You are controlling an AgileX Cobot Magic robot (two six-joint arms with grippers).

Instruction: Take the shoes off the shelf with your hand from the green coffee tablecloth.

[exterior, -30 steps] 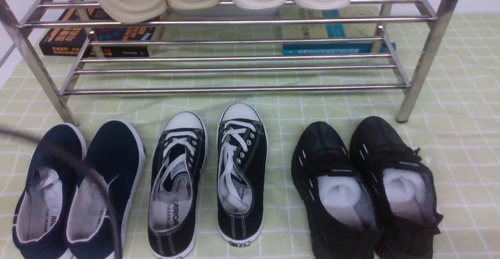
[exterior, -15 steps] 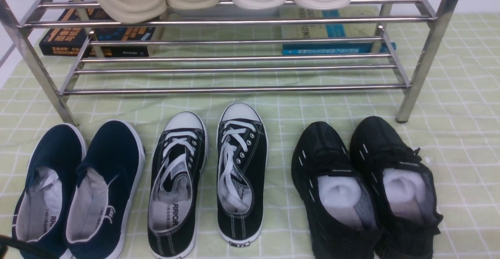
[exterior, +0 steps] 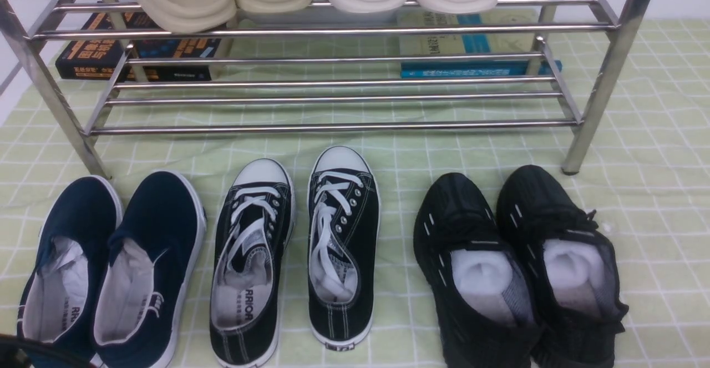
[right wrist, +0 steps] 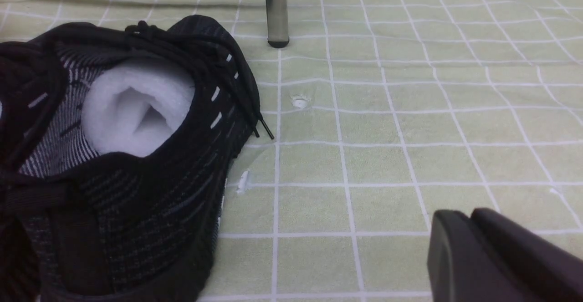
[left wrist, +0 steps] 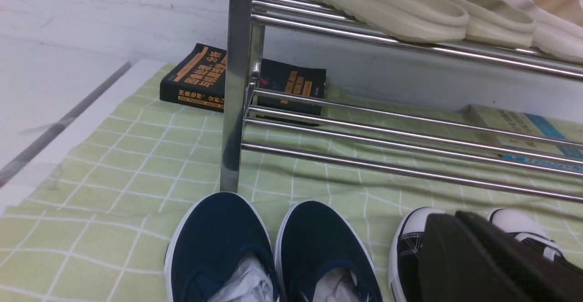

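Fingers point(left wrist: 496, 261) of the left arm hang above the shoes point(exterior: 297, 251); they are pressed together. Those black canvas sneakers sit on the green tablecloth point(exterior: 654, 135) before the shelf point(exterior: 333, 99). A misjudged reach risks snagging the navy slip-ons point(exterior: 108, 268) just beside.

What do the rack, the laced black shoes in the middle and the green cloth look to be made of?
The rack looks like polished steel tubing: it is shiny and mirrors its surroundings. The laced shoes seem to be black canvas with white stitching and smooth, probably rubber, white toe caps. The green cloth appears to be a soft woven fabric, matte and lightly wrinkled.
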